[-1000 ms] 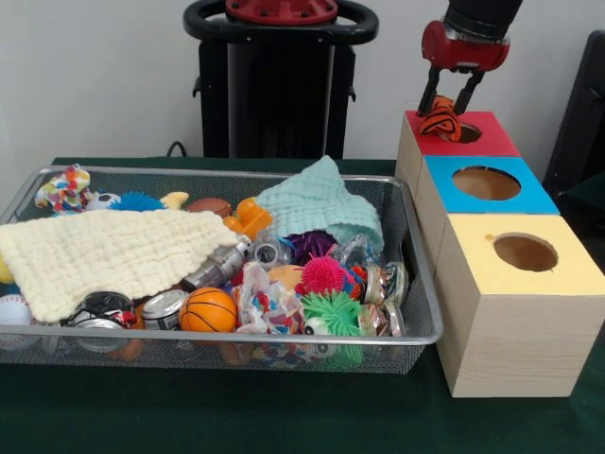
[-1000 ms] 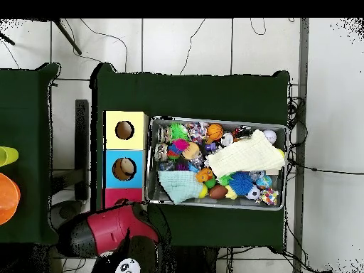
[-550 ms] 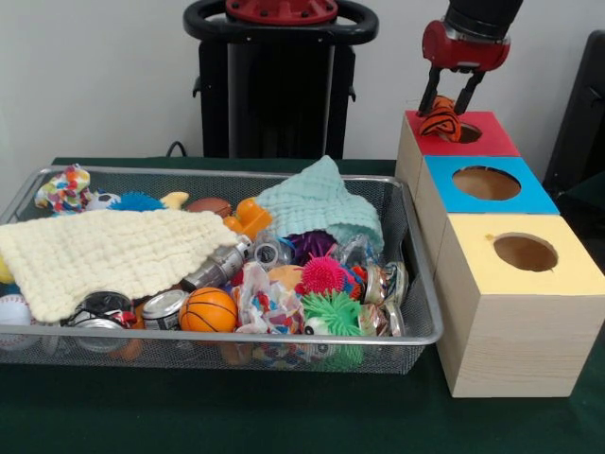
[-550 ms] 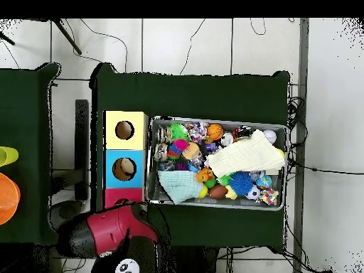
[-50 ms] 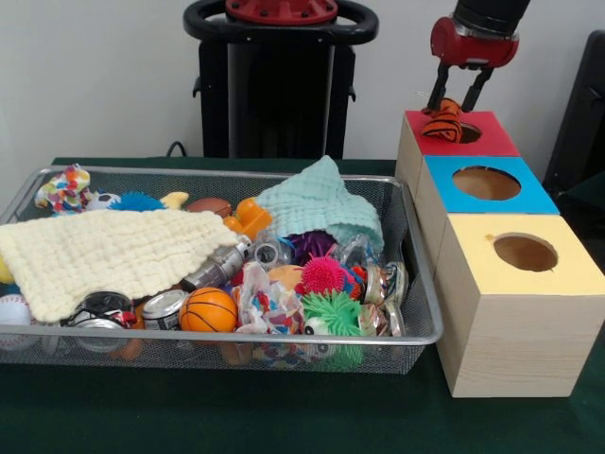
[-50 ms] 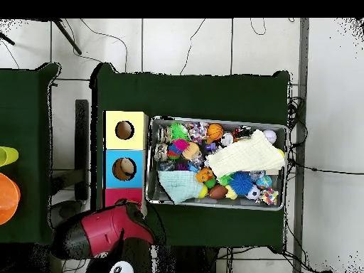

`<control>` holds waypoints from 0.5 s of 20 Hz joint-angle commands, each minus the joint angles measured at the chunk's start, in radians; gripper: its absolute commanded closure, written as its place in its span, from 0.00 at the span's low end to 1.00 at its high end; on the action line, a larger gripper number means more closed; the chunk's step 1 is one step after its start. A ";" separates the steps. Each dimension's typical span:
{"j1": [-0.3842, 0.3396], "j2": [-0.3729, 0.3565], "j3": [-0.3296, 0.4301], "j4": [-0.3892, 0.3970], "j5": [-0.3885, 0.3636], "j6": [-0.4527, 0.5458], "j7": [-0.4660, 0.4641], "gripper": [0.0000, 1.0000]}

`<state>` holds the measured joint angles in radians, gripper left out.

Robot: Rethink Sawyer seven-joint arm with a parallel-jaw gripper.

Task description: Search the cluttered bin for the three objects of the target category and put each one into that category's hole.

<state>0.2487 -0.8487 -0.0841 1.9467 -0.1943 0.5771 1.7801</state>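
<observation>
- The claw [image 5: 461, 95] hangs over the red box [image 5: 492, 142], its two dark fingers spread apart on either side of a small orange toy with black stripes [image 5: 440, 121].
- That striped toy sits on the red lid at the left rim of the round hole; whether the fingers actually touch it, I cannot tell.
- It looks rounded and soft, bright orange with dark curved bands, a little like a tiny ball or a plush tiger piece.
- The blue box [image 5: 484, 194] and yellow box [image 5: 526, 284] stand in a row with the red one, touching side to side, each with a round hole in its lid.
- From overhead something pale shows inside the blue box's hole.
- The wire bin [image 5: 416, 274] sits just beside the boxes on the green counter [image 5: 284, 416], heaped with clutter.
- On top lie a cream knitted cloth [image 5: 104, 251] and a mint cloth [image 5: 317, 203].
- Near the front are a small basketball [image 5: 208, 310], a pink spiky ball [image 5: 324, 275], a green spiky ball [image 5: 333, 312] and a few metal cans [image 5: 163, 306].
- No writing or label is readable on anything.
</observation>
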 commanded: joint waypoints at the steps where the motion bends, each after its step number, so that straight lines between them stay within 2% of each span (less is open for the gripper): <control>1: 0.001 -0.001 0.027 -0.048 0.025 0.135 0.127 0.00; 10: -0.011 -0.016 0.038 -0.032 0.034 0.152 0.111 0.00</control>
<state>0.2563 -0.8529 -0.0841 1.9440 -0.1909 0.6158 1.7801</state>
